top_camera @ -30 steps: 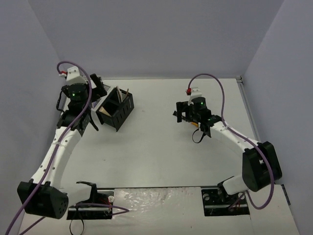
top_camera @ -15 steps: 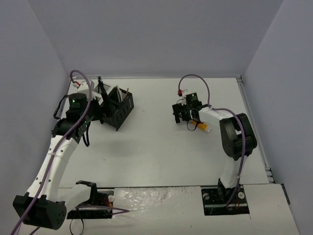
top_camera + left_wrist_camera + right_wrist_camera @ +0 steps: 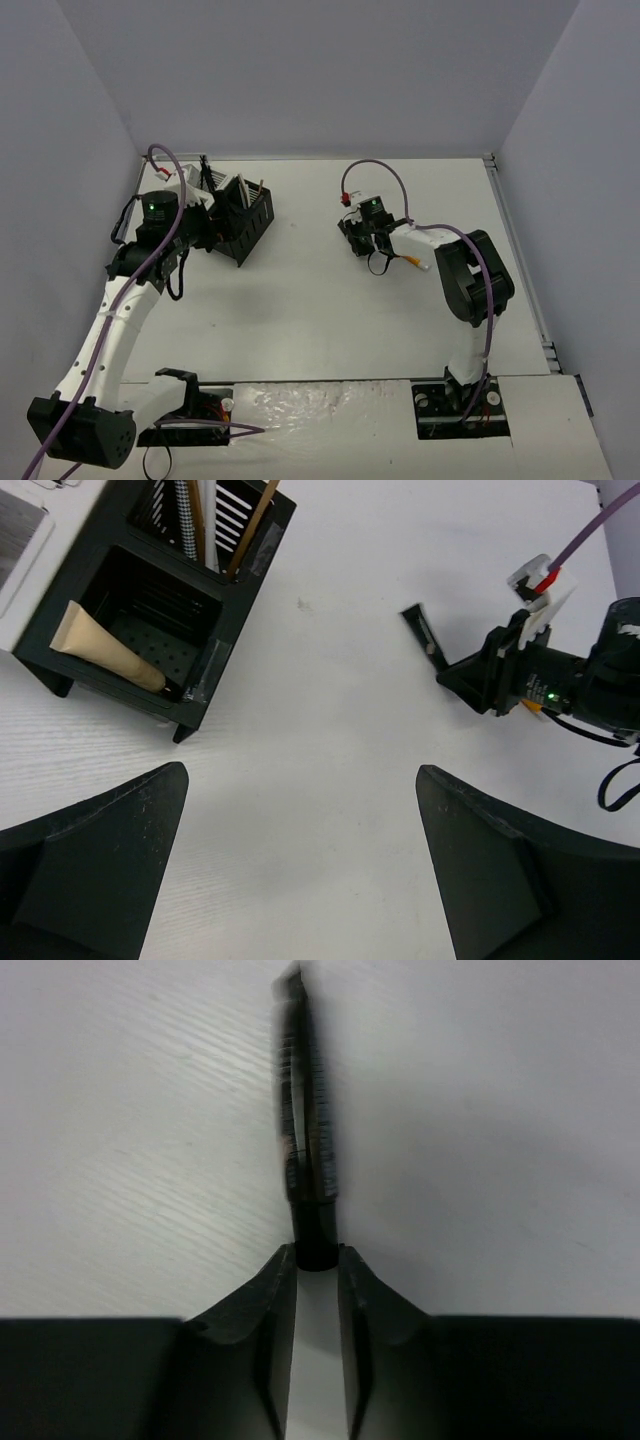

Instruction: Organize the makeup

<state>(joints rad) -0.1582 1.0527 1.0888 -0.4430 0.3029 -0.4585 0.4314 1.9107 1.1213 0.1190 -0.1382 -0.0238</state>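
since the earlier views, your right arm has folded in and carried its tool leftward over the table (image 3: 330,320). its jaws have gone from spread to nearly together. your left arm has drawn in closer to the black mesh box (image 3: 215,655).

**right tool.** the right gripper (image 3: 316,1265) is pinching the near end of a thin black pencil (image 3: 305,1130). the pencil lies flat on the white surface and points away from the wrist camera. its far part is blurred, so you cannot tell whether it has left the table.

**left tool.** the left gripper (image 3: 300,780) hangs spread wide with nothing between its fingers. it looks down on the box and across to the pencil.

**done so far.** a beige squeeze tube lies slanted in the near compartment of the box. a tan pencil (image 3: 250,525) and other thin sticks stand in the far compartments.

**left to do.** judged from these views, the task is well along but not finished.
- the black pencil is well apart from the box and has to be carried there.
- a small orange tube (image 3: 412,260) lies on the table just beside your right arm.
- no other loose makeup can be made out here.
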